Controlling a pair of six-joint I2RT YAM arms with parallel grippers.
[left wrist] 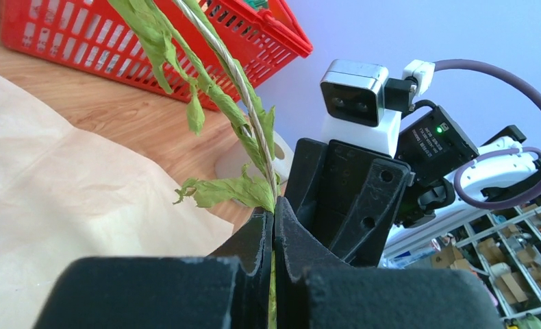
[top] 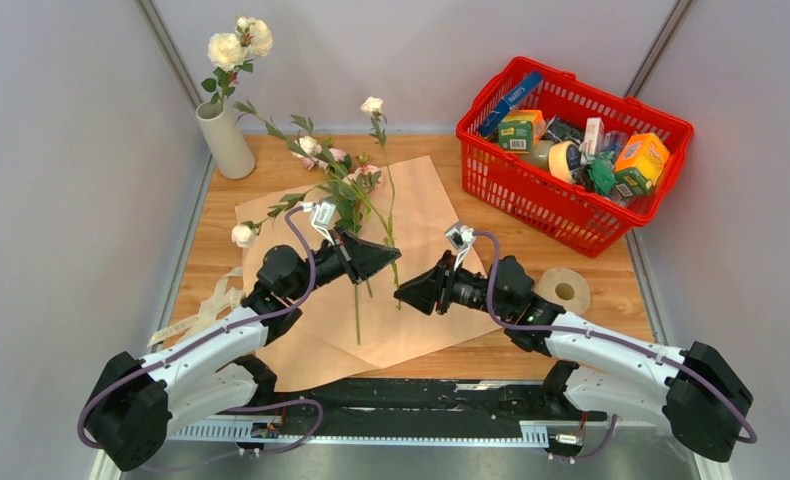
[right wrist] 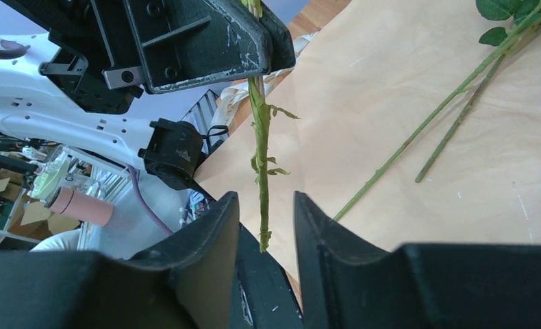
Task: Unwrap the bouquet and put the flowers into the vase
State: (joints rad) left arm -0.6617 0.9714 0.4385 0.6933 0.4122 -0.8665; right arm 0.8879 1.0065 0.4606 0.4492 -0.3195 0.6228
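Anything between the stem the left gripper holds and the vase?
Nothing upright. Loose flowers lie on the paper between the left gripper, shut on the stem, and the vase; cream roses already stand in it.

Creased matt peach paper point(top: 421, 220) on a wood-grain surface point(top: 203, 215) — basket point(top: 531, 195) glossy red plastic, vase point(top: 227, 145) matt off-white; flower stem point(left wrist: 250, 130) crinkly green paper.

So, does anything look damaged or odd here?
Yes. The flower stem pinched in the left gripper looks damaged: its green covering is torn into tatters and a pale twisted core shows through. The right gripper stands open around its lower end, not touching.
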